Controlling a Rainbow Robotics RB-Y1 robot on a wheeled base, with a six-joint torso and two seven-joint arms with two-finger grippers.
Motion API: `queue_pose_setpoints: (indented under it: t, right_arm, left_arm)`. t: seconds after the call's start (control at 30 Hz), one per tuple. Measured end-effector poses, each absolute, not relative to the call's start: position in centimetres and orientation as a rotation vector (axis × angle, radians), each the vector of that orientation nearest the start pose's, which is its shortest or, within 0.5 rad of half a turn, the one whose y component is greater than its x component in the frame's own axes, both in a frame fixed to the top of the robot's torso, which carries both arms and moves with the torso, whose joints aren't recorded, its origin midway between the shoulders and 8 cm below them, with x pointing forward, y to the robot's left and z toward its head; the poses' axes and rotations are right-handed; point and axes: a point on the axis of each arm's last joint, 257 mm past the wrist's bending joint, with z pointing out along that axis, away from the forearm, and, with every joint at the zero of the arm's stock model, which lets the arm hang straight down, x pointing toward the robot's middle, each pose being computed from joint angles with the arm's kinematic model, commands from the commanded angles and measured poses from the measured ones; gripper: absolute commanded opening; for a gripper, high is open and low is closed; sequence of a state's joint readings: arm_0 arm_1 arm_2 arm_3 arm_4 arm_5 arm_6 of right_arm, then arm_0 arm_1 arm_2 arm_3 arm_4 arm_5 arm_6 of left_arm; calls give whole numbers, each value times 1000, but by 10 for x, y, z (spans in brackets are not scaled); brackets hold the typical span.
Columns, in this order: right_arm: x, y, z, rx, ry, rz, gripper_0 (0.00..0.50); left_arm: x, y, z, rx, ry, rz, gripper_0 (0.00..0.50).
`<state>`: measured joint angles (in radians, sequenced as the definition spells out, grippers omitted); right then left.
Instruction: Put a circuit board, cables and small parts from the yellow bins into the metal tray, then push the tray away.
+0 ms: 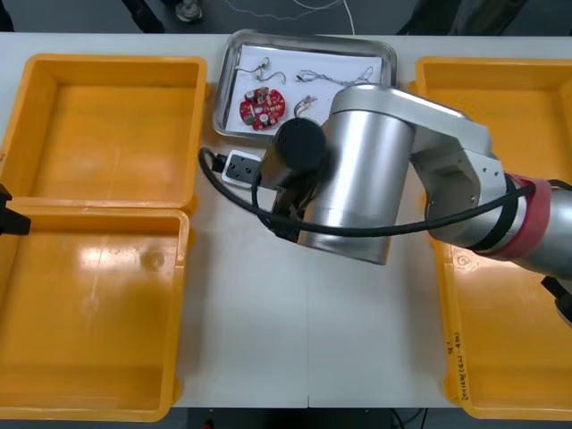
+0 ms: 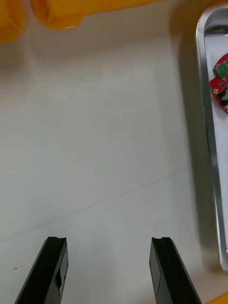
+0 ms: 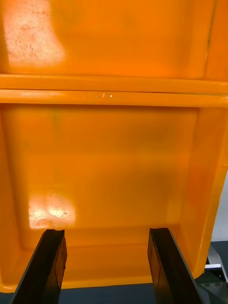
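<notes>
From overhead the front camera looks steeply down on the counter (image 1: 295, 331), sharing one edge of the metal tray (image 1: 221, 89) with the right wrist camera low beside it, while the left wrist camera faces close into the yellow bins (image 3: 114, 156) left of the tray.

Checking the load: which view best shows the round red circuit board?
Front view: the round red circuit board lies whole in the metal tray. Right wrist view catches its edge; left wrist view faces yellow bins.

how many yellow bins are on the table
4: left far bin, left near bin, right far bin, right near bin; the right arm partly covers the two right ones.
</notes>
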<state>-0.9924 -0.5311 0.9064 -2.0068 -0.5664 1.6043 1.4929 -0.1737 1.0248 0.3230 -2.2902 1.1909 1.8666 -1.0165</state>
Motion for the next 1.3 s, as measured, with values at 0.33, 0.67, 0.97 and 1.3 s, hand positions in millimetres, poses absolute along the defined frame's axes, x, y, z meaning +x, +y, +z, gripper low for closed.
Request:
queue_pose_setpoints:
  t: [0.33, 0.67, 0.97, 1.3]
  right_arm:
    - [428, -43, -154, -1232, 2252, -20, 500]
    - [407, -149, -144, -711, 2479, -41, 500]
    - [412, -210, -138, -296, 2547, 12, 500]
    - [418, -290, -141, 34, 2589, 4, 500]
  left_arm:
    - [351, 341, -113, 11, 2680, -89, 500]
    - [351, 341, -113, 12, 2680, -89, 500]
    - [351, 341, -113, 12, 2680, -89, 500]
    - [351, 341, -113, 12, 2680, -89, 500]
